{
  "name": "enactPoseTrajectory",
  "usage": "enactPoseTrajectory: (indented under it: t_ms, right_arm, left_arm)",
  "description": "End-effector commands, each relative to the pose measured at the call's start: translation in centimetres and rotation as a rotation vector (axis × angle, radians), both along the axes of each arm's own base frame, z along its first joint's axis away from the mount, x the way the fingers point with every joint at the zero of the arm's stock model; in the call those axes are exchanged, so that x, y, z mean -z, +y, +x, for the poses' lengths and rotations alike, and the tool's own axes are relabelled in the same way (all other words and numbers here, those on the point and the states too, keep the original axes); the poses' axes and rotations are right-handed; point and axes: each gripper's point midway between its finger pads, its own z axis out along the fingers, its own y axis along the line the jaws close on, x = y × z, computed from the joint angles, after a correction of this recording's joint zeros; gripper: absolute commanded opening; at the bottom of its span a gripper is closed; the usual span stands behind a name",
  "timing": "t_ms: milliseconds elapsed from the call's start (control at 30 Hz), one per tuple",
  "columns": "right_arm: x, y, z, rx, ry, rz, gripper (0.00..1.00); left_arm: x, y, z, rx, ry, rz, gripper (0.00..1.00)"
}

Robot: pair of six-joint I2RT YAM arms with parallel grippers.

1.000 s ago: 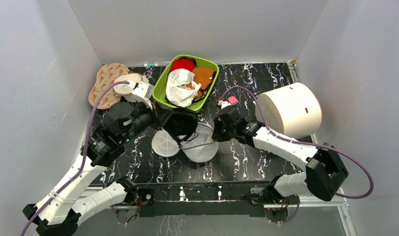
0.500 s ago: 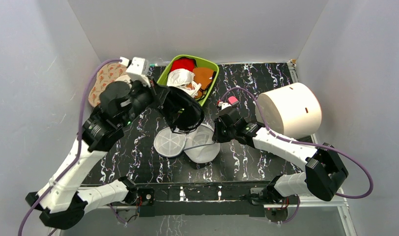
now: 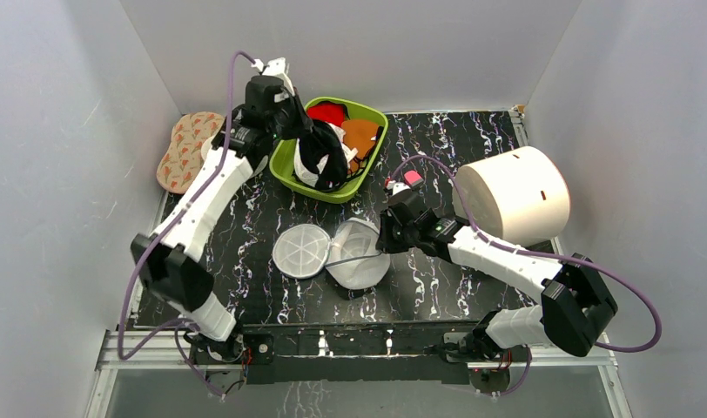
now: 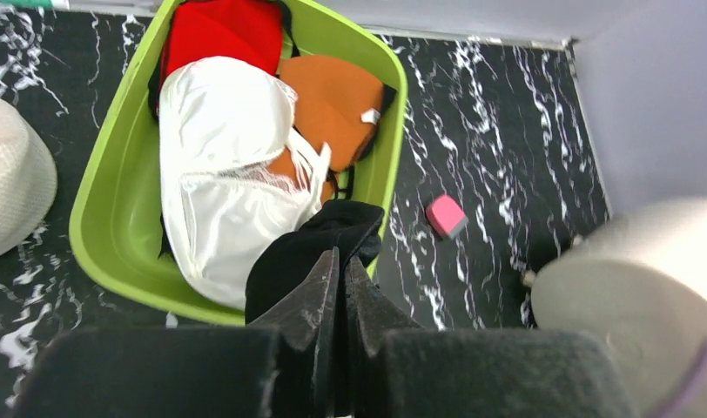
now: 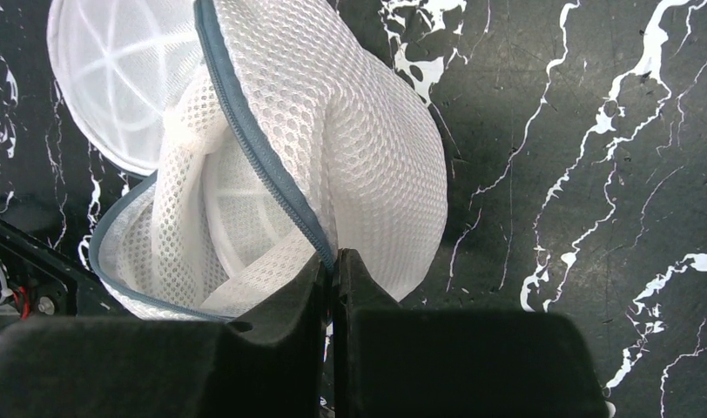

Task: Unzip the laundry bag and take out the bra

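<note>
Though seemingly done with the unzipping and the lifting-out, not yet finished with the task: judged to be at the drop-off step. Holding the bra (image 4: 333, 222) in the left gripper (image 4: 340, 257), fingers pressed together on a fold of it, hanging just above the green tub (image 4: 124, 200), toward the tub's near wall. Next, most likely: spreading that gripper and letting the bra fall into the tub, onto the white garment (image 4: 219, 165) lying there beside the red garment (image 4: 215, 30) and the orange garment (image 4: 328, 96). Calls for moving further over the middle of the tub first, with some of the cloth seeming to hang close to the near rim and apt to slip out onto the desk (image 3: 437, 148).

Meanwhile pinning the laundry bag (image 5: 367, 148) with the right gripper (image 5: 334, 261), clamped tight on the grey zipper edge, down on the desk on the near side of the tub, apart from it.

As for looks: black, soft and limp, bunched into folds under the fingers, cups not to be made out; nothing pale or glossy about it, unlike the white garment beneath. Bag: white mesh, splayed open in two round halves like a clamshell, grey zip running round the rim, white ribs showing inside, nothing dark within as far as can be seen
</note>
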Motion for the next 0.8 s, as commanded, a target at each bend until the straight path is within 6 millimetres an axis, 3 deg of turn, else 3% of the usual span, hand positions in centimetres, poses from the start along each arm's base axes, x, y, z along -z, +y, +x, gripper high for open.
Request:
enactPoseTrajectory:
  t_ms: [0,133,267,500,633,767]
  right_arm:
    - [-0.7,0.1,0.5,0.008,-0.043,0.029,0.00]
    - [-0.4,0.1,0.5,0.006,-0.036,0.027,0.00]
    - [-0.3,0.3,0.4,0.004,-0.033,0.034,0.00]
    - [0.0,0.3,0.3,0.006,-0.025,0.040,0.00]
    - [0.1,0.5,0.2,0.003,-0.019,0.046,0.00]
    - [0.1,0.7,0.1,0.001,-0.013,0.056,0.00]
  left_arm:
    - [-2.1,-1.0,4.9,0.016,-0.005,-0.275,0.00]
    - [-2.8,-2.7,9.2,0.041,-0.002,-0.421,0.00]
    - [-3.4,-2.9,13.3,0.022,-0.006,-0.578,0.00]
    - [-5.6,-4.5,17.1,0.078,-0.038,-0.793,0.00]
    - [-2.6,-5.0,18.2,0.068,0.020,-0.789,0.00]
    - [4.0,-3.0,18.1,-0.051,0.119,-0.694,0.00]
